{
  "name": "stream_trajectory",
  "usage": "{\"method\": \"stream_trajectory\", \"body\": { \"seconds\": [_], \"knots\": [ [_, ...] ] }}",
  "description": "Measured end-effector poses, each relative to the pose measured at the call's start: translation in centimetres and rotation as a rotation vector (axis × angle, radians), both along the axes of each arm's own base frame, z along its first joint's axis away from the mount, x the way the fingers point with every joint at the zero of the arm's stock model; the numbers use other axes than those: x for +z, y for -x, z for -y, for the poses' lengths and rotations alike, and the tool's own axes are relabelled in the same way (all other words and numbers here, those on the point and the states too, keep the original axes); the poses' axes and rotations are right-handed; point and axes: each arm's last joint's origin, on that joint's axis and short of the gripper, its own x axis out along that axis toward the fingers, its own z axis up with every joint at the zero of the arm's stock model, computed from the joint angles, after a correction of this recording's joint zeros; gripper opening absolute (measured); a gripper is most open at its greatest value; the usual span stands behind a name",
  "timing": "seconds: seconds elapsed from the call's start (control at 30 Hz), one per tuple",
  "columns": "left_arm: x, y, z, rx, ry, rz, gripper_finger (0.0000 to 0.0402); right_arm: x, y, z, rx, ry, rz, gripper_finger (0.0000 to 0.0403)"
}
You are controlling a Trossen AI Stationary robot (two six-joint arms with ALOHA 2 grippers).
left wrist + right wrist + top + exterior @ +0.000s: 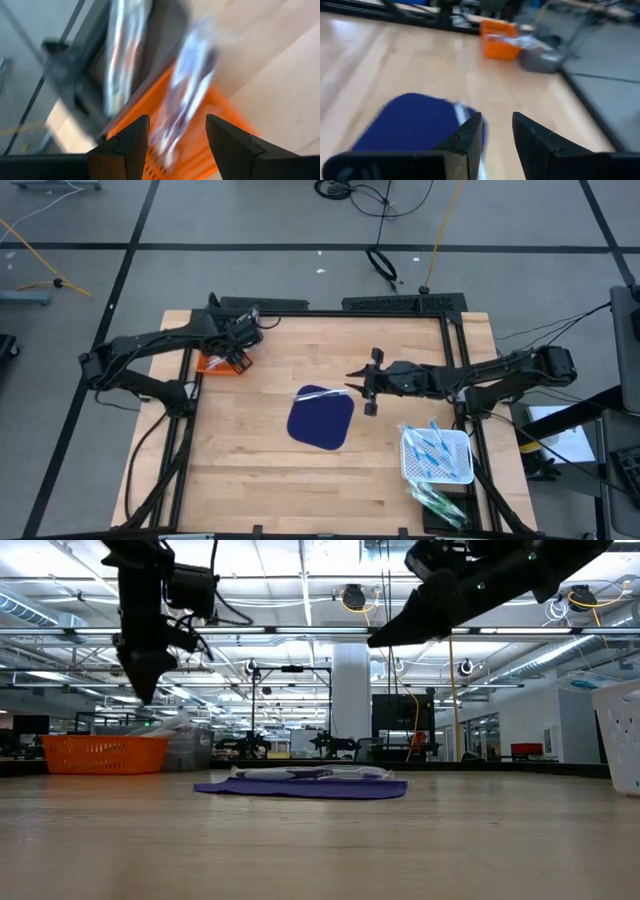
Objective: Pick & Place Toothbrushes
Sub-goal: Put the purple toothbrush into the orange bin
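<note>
High view showed a wrapped toothbrush [322,392] on the blue mat [321,420] just beside the right tool [362,390], fingers parted and empty. Only the left wrist view showed another toothbrush [187,85] between the left tool's [177,137] wide-spread fingers, over the orange basket [220,115].

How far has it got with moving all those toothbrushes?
Midway, it seems. The left tool hangs open over the orange plastic basket, where a wrapped toothbrush appears to be dropping. One clear-wrapped toothbrush lies on the dark blue mat, with the right tool open beside it. The white basket holds several more.
</note>
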Motion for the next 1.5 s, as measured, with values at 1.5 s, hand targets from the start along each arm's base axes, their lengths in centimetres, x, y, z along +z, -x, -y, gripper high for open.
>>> {"method": "stream_trajectory", "body": {
  "seconds": [1.5],
  "knots": [
    [2.0, -7.2, 6.8, -0.532, 0.04, 0.556, 0.0182, -12.0, -3.3, 3.2, -0.041, -0.057, -0.372, 0.01]
  ]
}}
